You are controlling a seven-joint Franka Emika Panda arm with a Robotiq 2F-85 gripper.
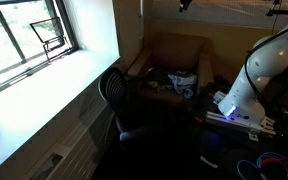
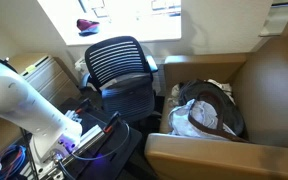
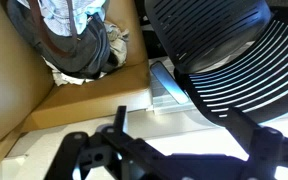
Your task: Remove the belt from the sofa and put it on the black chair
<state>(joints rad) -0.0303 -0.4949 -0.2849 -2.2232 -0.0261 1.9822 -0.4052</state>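
Belt [image 3: 59, 47] sits coiled on some cloth [image 3: 69, 12] on the sofa [image 3: 74, 105], with the chair [image 3: 224, 60] right beside it. Pincer [image 3: 169, 155] is spread wide and empty, well short of the belt. I'd drop across a single strand of the loop so it doesn't snag the cloth.

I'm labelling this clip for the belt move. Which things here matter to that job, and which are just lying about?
Job: belt, sofa, black chair.
Lying about: white cloth on the sofa, red item on the windowsill, cables.
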